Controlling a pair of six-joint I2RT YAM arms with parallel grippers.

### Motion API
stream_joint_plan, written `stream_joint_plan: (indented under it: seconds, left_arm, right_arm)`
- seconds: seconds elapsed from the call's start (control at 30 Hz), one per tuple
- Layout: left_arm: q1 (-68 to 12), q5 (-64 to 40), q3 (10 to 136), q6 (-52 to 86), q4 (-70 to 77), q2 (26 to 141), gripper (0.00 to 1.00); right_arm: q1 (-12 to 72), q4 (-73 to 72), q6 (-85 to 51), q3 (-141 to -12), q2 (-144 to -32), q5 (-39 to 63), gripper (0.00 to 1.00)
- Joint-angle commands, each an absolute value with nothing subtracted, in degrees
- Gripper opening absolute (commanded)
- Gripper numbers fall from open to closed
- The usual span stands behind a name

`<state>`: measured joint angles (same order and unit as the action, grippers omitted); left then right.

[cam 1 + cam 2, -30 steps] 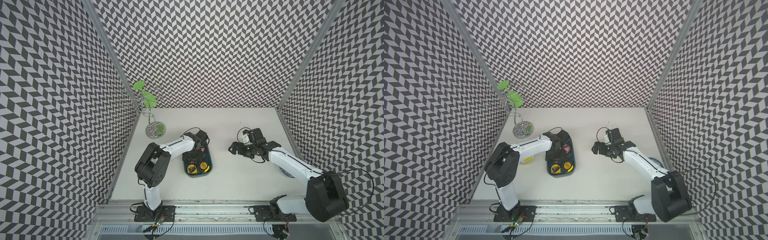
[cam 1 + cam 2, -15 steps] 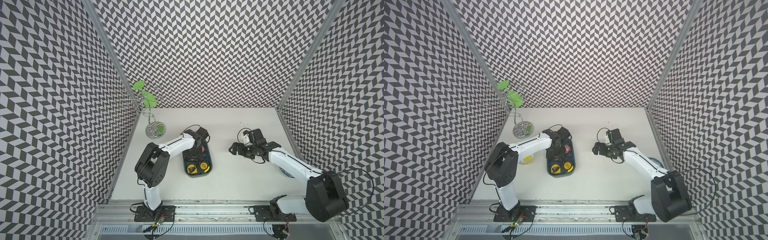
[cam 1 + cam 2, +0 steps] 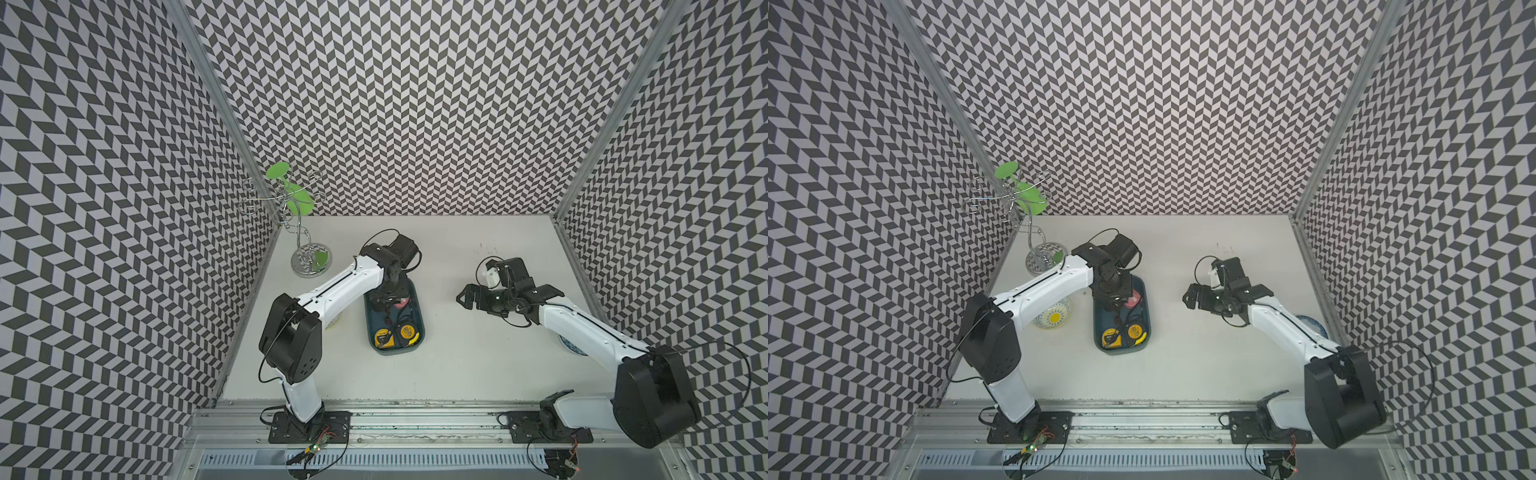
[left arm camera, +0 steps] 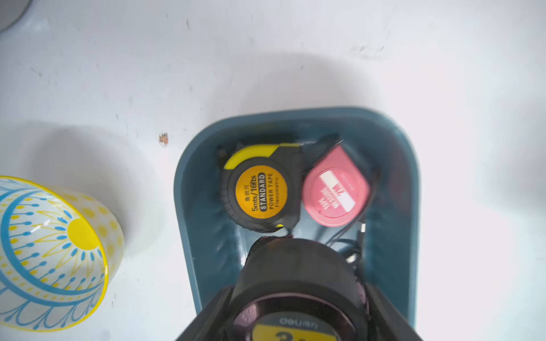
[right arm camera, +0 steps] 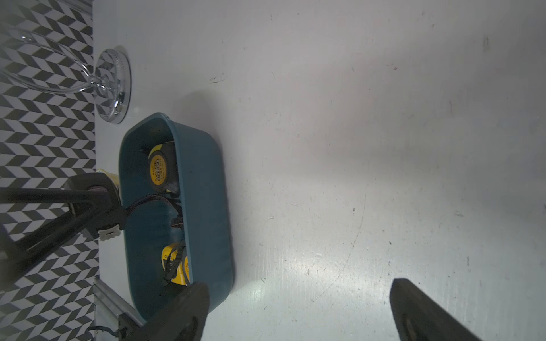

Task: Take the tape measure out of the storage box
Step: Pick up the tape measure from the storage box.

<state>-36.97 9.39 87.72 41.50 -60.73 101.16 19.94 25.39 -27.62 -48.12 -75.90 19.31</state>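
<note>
Left claw [image 3: 385,302] edged rearward, clenched on tape measure [image 4: 295,271], right claw [image 5: 298,286] released, white tabletop [image 3: 478,353], chevron walls [image 3: 415,104]

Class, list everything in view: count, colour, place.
storage box: one, teal, left of centre
yellow-black tape measures: three, in box, two near end, one far end
pink tape measure: one, box's far end
black tape measure: one, held over box
bowl: one, yellow-blue, left of box
dish: one, blue-patterned, right side
wire stand: one, chrome, green discs, far-left corner
left gripper: one, black, gripping black tape measure
right gripper: one, black, open, right of box
</note>
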Motion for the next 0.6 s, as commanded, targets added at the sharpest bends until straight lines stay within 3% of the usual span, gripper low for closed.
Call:
stream_joint_plan:
  seconds: [0.0, 0.57]
  left_arm:
    - [-36.82, 7.36, 92.34, 44.45, -60.35, 97.48, 0.02]
    - [-38.60, -4.10, 100.71, 56.60, -47.29, 95.36, 0.00]
  right_arm:
    - [19.57, 18.92, -28.17, -46.67, -72.52, 23.34, 1.00]
    - [22.32, -4.17, -30.04, -38.70, -58.07, 24.24, 1.00]
